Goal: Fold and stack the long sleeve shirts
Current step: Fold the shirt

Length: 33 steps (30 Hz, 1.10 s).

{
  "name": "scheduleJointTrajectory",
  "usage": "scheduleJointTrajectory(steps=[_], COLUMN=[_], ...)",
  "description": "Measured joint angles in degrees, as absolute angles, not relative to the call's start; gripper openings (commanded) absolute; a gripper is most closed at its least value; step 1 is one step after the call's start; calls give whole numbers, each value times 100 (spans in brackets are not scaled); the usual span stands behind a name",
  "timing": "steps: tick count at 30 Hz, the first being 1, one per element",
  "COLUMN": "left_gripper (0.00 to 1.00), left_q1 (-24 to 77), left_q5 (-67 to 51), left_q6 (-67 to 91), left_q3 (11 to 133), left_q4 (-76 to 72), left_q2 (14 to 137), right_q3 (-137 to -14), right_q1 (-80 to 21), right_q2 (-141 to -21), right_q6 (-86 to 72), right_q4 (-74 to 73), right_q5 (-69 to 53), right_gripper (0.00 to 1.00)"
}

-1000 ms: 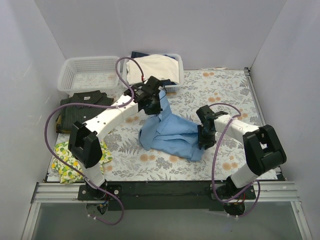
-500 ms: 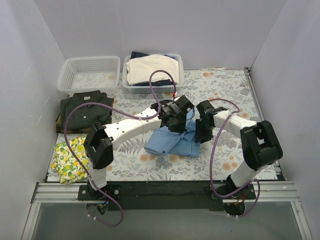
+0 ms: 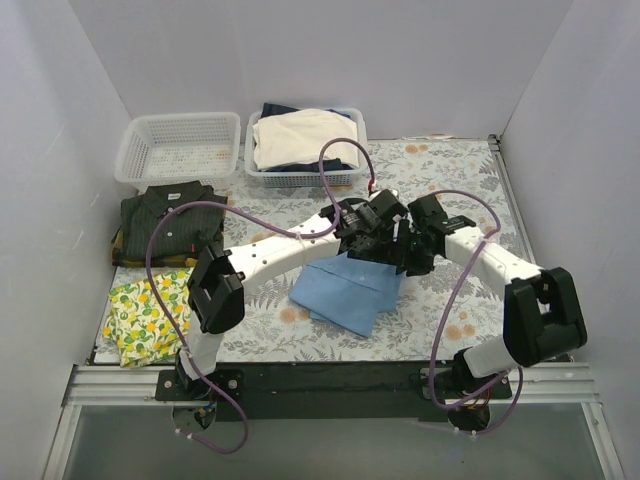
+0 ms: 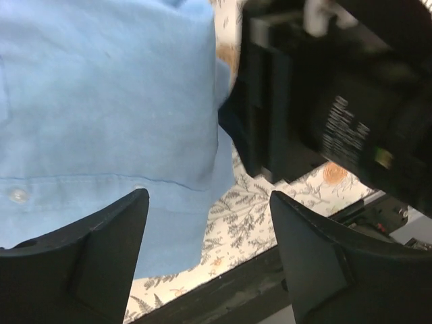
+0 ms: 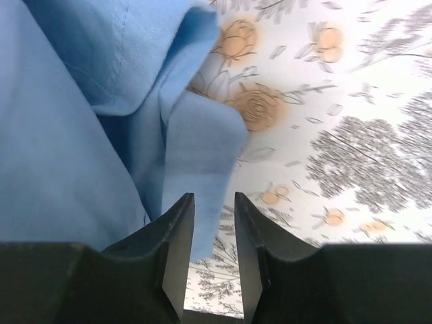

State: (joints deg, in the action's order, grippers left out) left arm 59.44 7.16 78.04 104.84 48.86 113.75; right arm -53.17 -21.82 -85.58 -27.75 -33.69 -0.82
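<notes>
The light blue long sleeve shirt (image 3: 345, 290) lies folded into a flat packet in the middle of the table. My left gripper (image 3: 385, 240) hovers over its far right corner, jaws wide open and empty (image 4: 208, 196), with the blue cloth (image 4: 101, 101) below and to the left. My right gripper (image 3: 412, 258) sits close beside it, fingers a narrow gap apart (image 5: 214, 197). A loose flap of the shirt (image 5: 196, 148) lies under that gap, not pinched. The dark pinstriped long sleeve shirt (image 3: 165, 222) lies folded at the far left.
Two white baskets stand at the back: an empty one (image 3: 178, 148) and one (image 3: 305, 140) holding cream and dark garments. A yellow lemon-print cloth (image 3: 148, 312) lies at the near left. The two wrists nearly touch; the right arm's black body (image 4: 337, 101) fills the upper right of the left wrist view.
The left arm swung right and toward me, laying the lifted part of the blue shirt over itself, then opened its jaws and let go. The right gripper shifted slightly back.
</notes>
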Motion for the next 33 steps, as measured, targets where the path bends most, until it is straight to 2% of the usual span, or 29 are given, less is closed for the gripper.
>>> scheduleJointTrajectory(steps=[5, 9, 10, 13, 18, 24, 26, 29, 30, 31, 33], left_gripper=[73, 73, 73, 73, 73, 73, 73, 73, 73, 73, 73], left_q1=[5734, 5301, 5151, 4687, 4104, 4012, 4001, 3964, 3942, 3922, 3870], left_q5=[1022, 1111, 1116, 1118, 1098, 958, 902, 812, 797, 790, 775], left_q6=[7712, 7712, 7712, 7693, 7583, 7516, 7498, 7474, 7472, 7467, 7446], left_q3=[10536, 10239, 10136, 9793, 9559, 9413, 9378, 9314, 9303, 9301, 9275], left_q4=[4928, 4919, 4908, 4880, 4803, 4681, 4637, 4578, 4576, 4576, 4550], left_q2=[11229, 11017, 10965, 10777, 10613, 10613, 10630, 10652, 10661, 10663, 10665], right_q3=[-5266, -5282, -5299, -5417, -5588, -5621, -5621, -5634, -5673, -5728, -5830], right_q1=[-2036, -2032, -2032, -2034, -2121, -2311, -2340, -2342, -2342, -2342, -2344], right_q2=[-7699, -7474, -7494, -7588, -7623, -7714, -7839, -8156, -8300, -8440, -8652], right_q6=[-2790, -2622, -2563, -2392, -2163, -1953, -1931, -1900, -1900, -1900, -1931], right_q4=[-3555, -3579, -3583, -3588, -3540, -3452, -3422, -3299, -3277, -3258, -3221], right_q5=[117, -119, -231, -582, -1009, -1256, -1284, -1264, -1247, -1227, -1181], right_gripper=[44, 48, 55, 62, 66, 66, 61, 30, 9, 3, 1])
